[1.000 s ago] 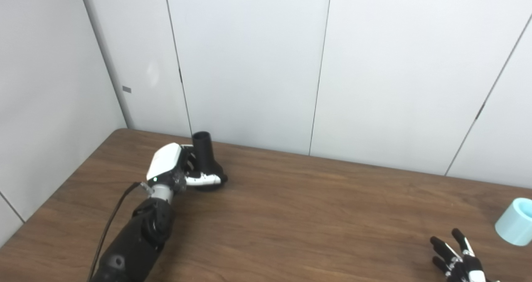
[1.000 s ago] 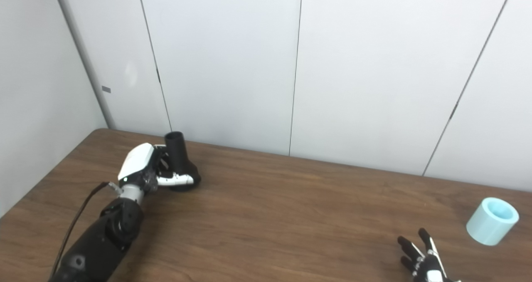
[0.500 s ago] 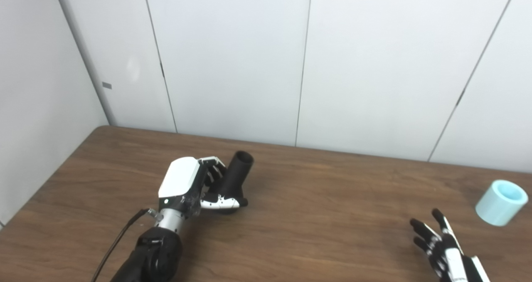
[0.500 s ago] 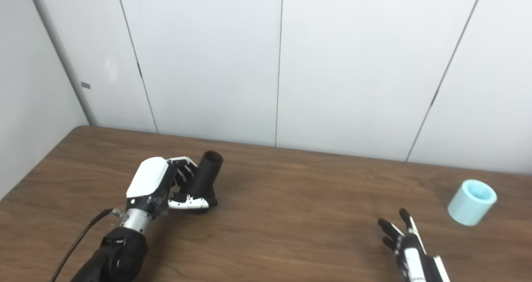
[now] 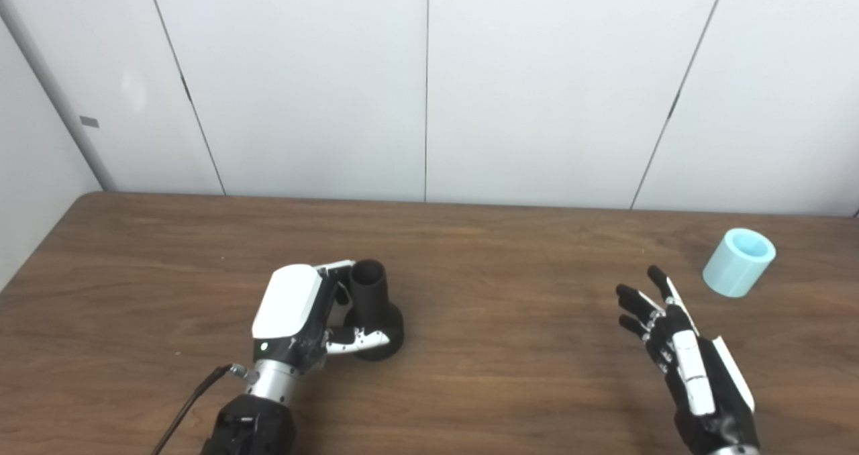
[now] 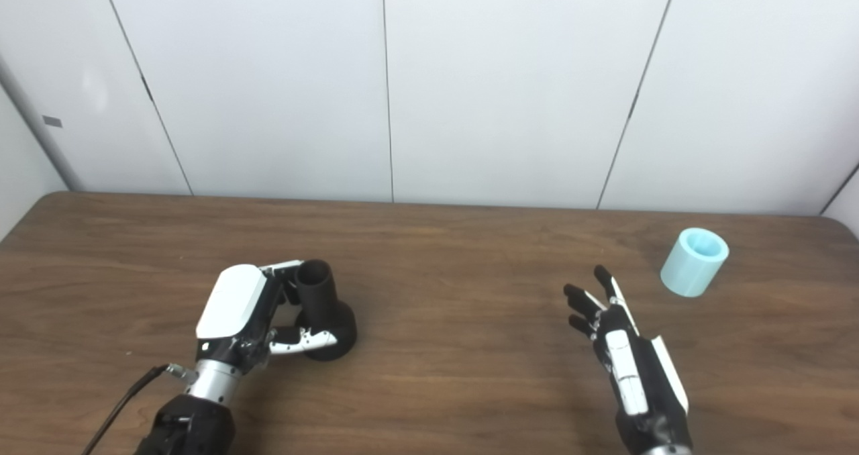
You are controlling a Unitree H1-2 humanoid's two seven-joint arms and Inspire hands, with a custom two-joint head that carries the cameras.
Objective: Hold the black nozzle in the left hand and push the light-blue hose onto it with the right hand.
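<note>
Standing upright on the wooden table, the black nozzle is wrapped by the left hand, while the right hand, fingers spread and holding nothing, hovers near the light-blue hose, well right of the nozzle.

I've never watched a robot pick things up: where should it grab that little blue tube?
Probably around the light-blue hose's round side wall, coming from the near left where the open right robot hand is. It's a short cylinder tilted with its open end up, clear all round.
</note>
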